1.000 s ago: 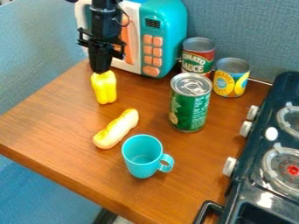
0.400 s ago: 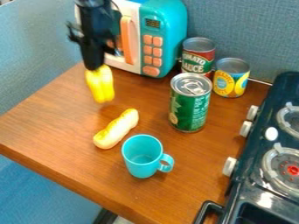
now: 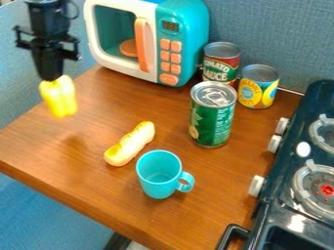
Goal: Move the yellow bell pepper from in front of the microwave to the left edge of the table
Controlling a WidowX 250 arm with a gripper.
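Yellow bell-pepper-shaped plastic toy [image 3: 59,97] hangs pinched in the jaws of the black two-finger gripper [image 3: 51,78], near the brown wooden surface's [image 3: 98,180] upper-left edge.

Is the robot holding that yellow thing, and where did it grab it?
Yes, the gripper holds the yellow pepper-shaped toy by its top end, and the rest hangs down below.
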